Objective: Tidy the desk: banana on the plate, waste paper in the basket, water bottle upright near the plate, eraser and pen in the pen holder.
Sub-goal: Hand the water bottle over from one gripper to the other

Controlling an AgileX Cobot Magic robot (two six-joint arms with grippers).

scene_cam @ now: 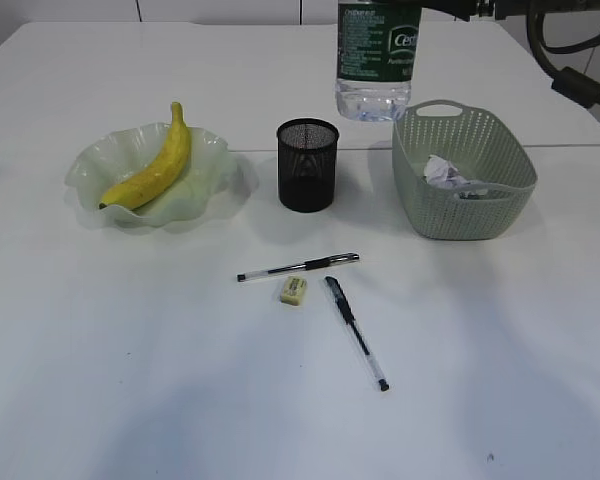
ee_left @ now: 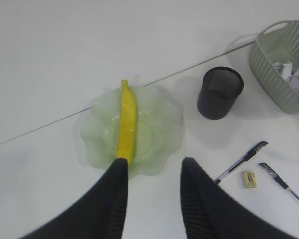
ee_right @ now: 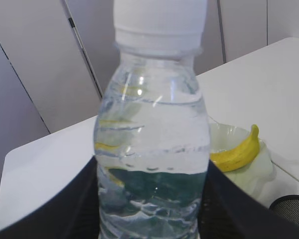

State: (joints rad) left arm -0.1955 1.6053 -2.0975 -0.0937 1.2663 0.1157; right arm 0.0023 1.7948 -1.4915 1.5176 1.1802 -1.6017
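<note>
Right gripper (ee_right: 152,199) pinching water bottle (scene_cam: 376,58), held in the air left of basket (scene_cam: 464,175). Left gripper (ee_left: 152,172) spread, empty, above plate (scene_cam: 155,178) edge. Banana (scene_cam: 152,165) on plate, waste paper (scene_cam: 450,175) in basket, eraser (scene_cam: 293,290) on tabletop (scene_cam: 130,380) in front of pen holder (scene_cam: 307,165).

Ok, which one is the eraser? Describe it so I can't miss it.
Start at the black mesh cup mid-desk and look toward the camera. Two pens lie there, and between them sits the eraser: a tiny pale yellow block, far shorter than either pen.
</note>
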